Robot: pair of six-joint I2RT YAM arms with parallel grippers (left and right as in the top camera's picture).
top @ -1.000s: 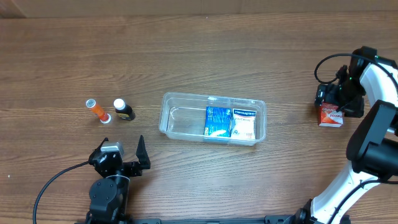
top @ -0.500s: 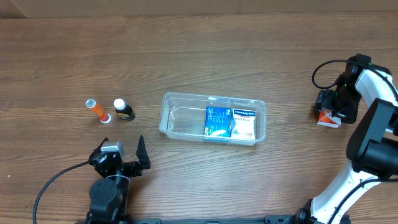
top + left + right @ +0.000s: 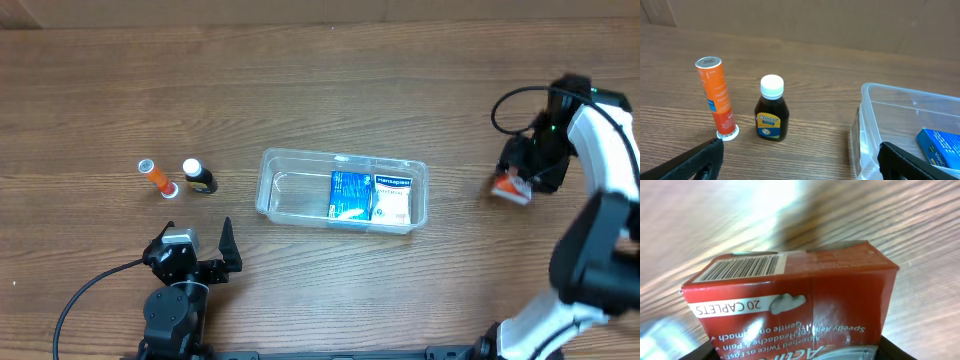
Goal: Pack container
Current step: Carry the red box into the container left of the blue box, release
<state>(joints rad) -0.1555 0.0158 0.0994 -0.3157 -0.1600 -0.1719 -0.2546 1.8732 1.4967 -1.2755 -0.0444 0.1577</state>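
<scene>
An orange tube (image 3: 157,178) and a dark bottle (image 3: 198,176) stand upright left of the container (image 3: 290,195). The container sits mid-desk (image 3: 320,80), with a blue box (image 3: 350,195) and a white box (image 3: 392,198) side by side in its right half. The left pincer (image 3: 195,250), spread wide and empty, rests off the container's near-left corner. Well right of the container, the right pincer (image 3: 525,170) is clamped on a red box (image 3: 790,305). The carry likely calls for a firm, level hold, enough height to clear the container's rim, and a release into its bare left half.
</scene>
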